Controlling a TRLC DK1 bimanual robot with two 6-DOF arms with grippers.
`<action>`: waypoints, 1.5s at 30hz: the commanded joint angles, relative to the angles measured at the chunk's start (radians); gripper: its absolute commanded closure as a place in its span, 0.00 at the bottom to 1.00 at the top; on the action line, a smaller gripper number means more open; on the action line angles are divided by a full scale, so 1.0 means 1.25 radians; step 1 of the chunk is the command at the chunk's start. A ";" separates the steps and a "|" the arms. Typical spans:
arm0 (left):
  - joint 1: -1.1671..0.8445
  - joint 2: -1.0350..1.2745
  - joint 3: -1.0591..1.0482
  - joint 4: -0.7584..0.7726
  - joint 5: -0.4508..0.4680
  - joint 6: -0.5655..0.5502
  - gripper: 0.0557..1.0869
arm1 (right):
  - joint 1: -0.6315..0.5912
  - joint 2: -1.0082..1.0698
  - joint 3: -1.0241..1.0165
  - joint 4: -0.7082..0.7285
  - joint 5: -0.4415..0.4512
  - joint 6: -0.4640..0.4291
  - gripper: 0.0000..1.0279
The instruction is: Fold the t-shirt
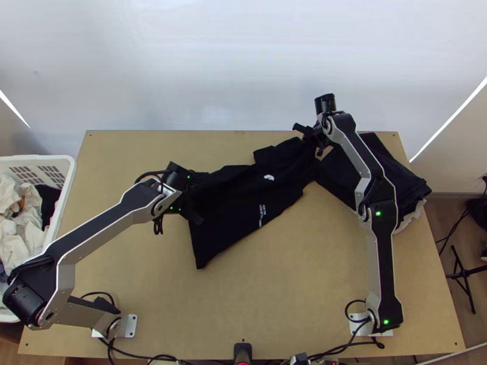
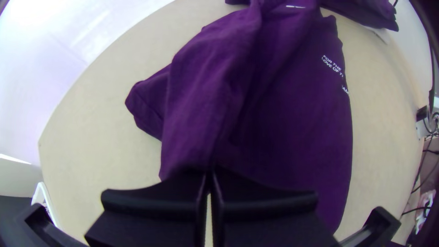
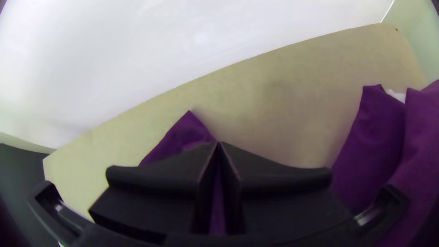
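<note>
The dark t-shirt (image 1: pixel 243 204) lies slantwise across the middle of the table, folded lengthwise with loose creases. Its small white lettering faces up. At its left end is my left gripper (image 1: pixel 192 208); in the left wrist view that gripper (image 2: pixel 210 176) has its fingers pressed together on the edge of the t-shirt (image 2: pixel 283 105). By the far edge of the table, my right gripper (image 1: pixel 313 141) is at the shirt's other end. From the right wrist, the gripper (image 3: pixel 219 145) is closed over cloth, and a pointed corner of the t-shirt (image 3: pixel 185 132) sticks out beyond the fingers.
A pile of dark folded cloth (image 1: pixel 392 170) with a white layer beneath lies at the table's right, partly behind the right arm. A white basket (image 1: pixel 68 167) of clothes stands off the left edge. Bare wood (image 1: pixel 268 292) stretches along the near side.
</note>
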 commanded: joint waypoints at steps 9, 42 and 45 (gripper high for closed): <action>0.052 -0.002 0.048 -0.018 0.000 0.003 0.96 | 0.017 -0.070 -0.011 -0.009 0.012 -0.010 0.97; 0.374 -0.041 0.517 -0.042 -0.012 -0.264 0.97 | 0.061 -0.597 -0.103 0.068 0.027 -0.082 0.97; 0.396 -0.050 0.562 -0.047 -0.012 -0.269 0.97 | 0.061 -0.663 -0.135 0.106 0.027 -0.086 0.97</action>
